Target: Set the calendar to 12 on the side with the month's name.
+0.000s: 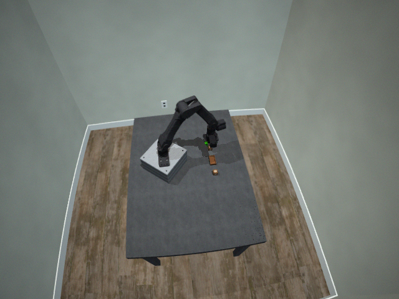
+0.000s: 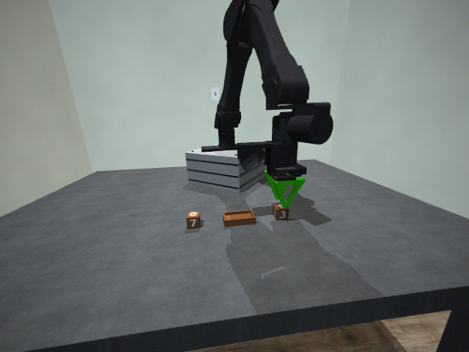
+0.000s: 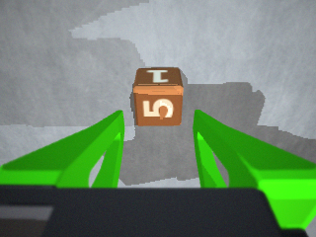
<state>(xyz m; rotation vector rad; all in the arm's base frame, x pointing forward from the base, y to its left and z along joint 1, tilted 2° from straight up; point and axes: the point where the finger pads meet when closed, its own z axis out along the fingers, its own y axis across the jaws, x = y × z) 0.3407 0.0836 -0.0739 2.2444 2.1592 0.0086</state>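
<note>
My gripper [image 1: 207, 146] [image 2: 285, 204] [image 3: 158, 118] is partly open, its green fingertips just above and close to one brown cube [image 1: 210, 148] [image 2: 281, 213] [image 3: 158, 107]. The wrist view shows a sideways 5 and a 1 on that cube, framed between the fingers but not gripped. The exterior view shows its 3 upright on the front. The brown tray [image 1: 212, 159] [image 2: 239, 222] lies flat with no cube in it; no month name is readable. The other brown cube [image 1: 215, 172] [image 2: 193, 221] stands left of the tray in the exterior view, with 7 in front and 0 on top.
The grey stacked base [image 1: 164, 161] [image 2: 212, 172] carries the arm behind the tray and cubes in the exterior view. The dark table [image 1: 193, 212] [image 2: 132, 276] has its front edge well in front of the cubes there. The arm's shadow falls across the tabletop.
</note>
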